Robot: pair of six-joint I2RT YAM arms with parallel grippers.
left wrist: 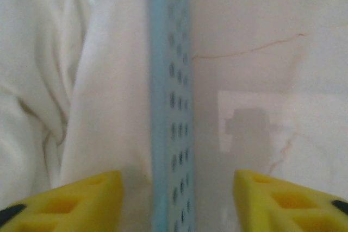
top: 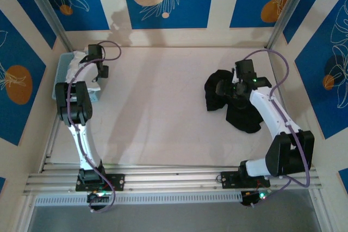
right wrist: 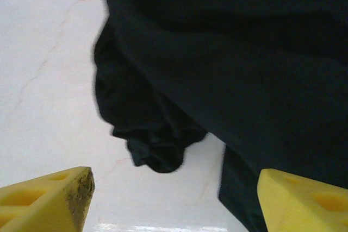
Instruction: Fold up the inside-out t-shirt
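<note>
Right wrist: wide-spread right hand (right wrist: 174, 191) hangs just short of the black t-shirt (right wrist: 234, 63)

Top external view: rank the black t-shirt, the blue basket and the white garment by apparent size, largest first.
1. black t-shirt, though the right arm covers part of it.
2. blue basket.
3. white garment, bunched in the basket, partly hidden by the left arm.

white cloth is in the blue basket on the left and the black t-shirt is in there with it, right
Not quite. The black t-shirt is not in the blue basket; it lies crumpled on the table at the right, as the top external view shows. The white cloth is in the basket on the left, as you say.
</note>
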